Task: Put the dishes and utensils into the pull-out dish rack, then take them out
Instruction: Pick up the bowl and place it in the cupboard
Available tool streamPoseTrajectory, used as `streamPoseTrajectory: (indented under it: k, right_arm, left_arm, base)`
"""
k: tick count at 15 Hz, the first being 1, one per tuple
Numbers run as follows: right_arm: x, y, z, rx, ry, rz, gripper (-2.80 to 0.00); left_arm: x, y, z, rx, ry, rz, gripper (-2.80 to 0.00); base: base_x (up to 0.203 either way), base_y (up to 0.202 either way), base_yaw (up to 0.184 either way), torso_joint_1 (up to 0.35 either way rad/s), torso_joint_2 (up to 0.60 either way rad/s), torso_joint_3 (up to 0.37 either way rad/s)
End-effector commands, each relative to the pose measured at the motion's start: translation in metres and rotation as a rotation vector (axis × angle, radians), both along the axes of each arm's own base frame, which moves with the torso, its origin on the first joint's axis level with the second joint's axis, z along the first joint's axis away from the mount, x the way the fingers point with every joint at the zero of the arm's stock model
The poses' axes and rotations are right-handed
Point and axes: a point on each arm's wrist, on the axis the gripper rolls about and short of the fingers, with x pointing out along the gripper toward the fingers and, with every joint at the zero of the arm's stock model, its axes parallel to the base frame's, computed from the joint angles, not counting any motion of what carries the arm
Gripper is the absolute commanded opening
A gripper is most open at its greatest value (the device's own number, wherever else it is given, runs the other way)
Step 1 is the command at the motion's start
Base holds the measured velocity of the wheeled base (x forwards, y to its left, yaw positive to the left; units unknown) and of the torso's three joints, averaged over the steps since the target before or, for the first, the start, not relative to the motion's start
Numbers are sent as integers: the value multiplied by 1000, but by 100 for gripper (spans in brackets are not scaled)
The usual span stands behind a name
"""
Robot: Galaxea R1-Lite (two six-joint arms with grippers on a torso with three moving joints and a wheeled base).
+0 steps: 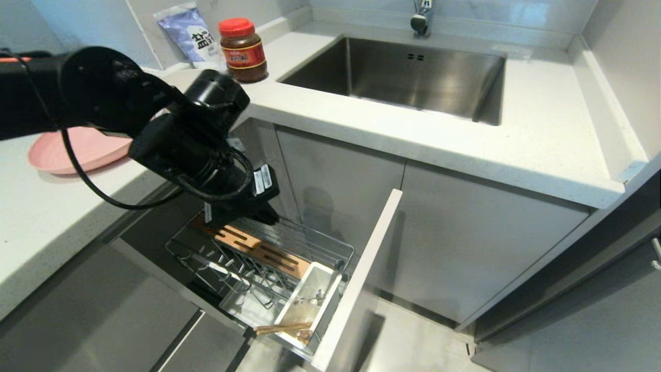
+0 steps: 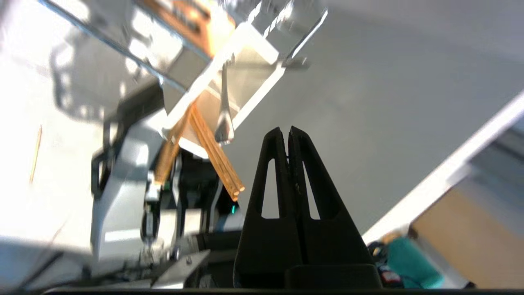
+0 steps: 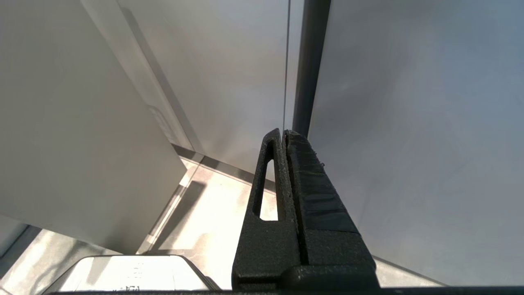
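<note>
Chopsticks are leaning out over the rim of the white utensil caddy, which is sitting at the front corner of the pull-out dish rack against its grey front panel; the fork is lying inside it. The left gripper is hanging above the rack's back edge with its jaws pressed together, carrying nothing, the utensils ahead of its tips and apart from them. Judging by this, it should be opening before descending, then closing across both sticks near their raised ends. The pink plate is resting on the counter's left edge. The right gripper is sitting parked, closed and empty.
</note>
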Motion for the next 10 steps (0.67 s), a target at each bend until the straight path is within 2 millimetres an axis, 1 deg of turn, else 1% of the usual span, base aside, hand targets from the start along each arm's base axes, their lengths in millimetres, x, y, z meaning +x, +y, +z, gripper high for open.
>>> streamPoseTrajectory:
  k: [1, 3, 6, 10]
  right_arm:
    - [0, 0, 0, 0, -2, 0, -280]
    - [0, 0, 0, 0, -2, 0, -280]
    - [0, 0, 0, 0, -1, 0, -280]
    - [0, 0, 0, 0, -2, 0, -280]
  left_arm:
    - [-19, 21, 30, -31, -105, 26, -280]
    - [-30, 41, 48, -39, -191, 46, -280]
    - [-52, 74, 80, -49, -358, 98, -280]
    - [-93, 107, 112, -41, -542, 157, -280]
  base:
    - [0, 0, 0, 0, 0, 0]
    - [0, 0, 0, 0, 0, 0]
    - [0, 0, 0, 0, 0, 0]
    - [0, 0, 0, 0, 0, 0]
